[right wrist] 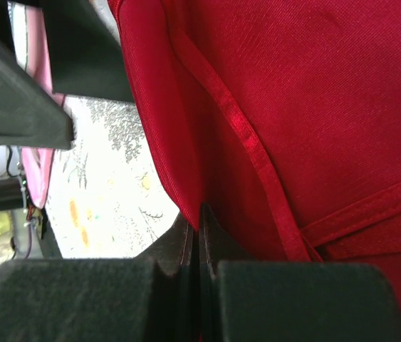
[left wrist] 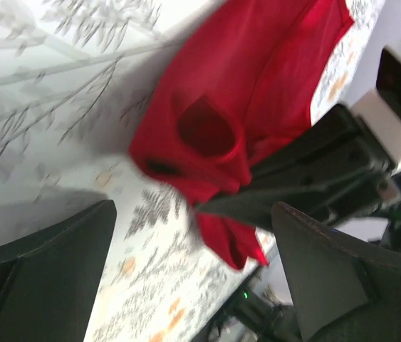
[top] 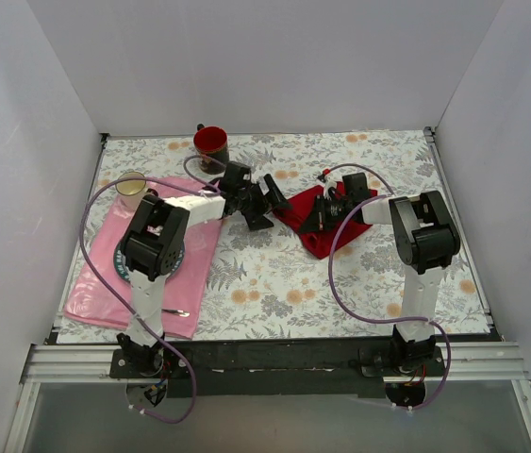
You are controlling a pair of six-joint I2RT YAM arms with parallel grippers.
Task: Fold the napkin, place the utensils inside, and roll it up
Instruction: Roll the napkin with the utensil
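The red napkin (top: 308, 238) lies crumpled on the floral tablecloth right of centre. My right gripper (top: 321, 215) is over it and shut on a fold of its hemmed edge, seen close up in the right wrist view (right wrist: 200, 214), where the red cloth (right wrist: 314, 92) fills the right part of the frame. My left gripper (top: 272, 211) is open and empty just left of the napkin, not touching it. In the left wrist view (left wrist: 193, 214) it faces the bunched napkin (left wrist: 257, 64) and the right gripper's dark fingers (left wrist: 314, 171). No gold utensils can be made out.
A pink placemat (top: 105, 283) lies at the left with a plate (top: 122, 269) mostly hidden under the left arm and a slim utensil (top: 176, 311) near its front edge. A red cup (top: 211, 142) and a beige cup (top: 131, 188) stand at the back left.
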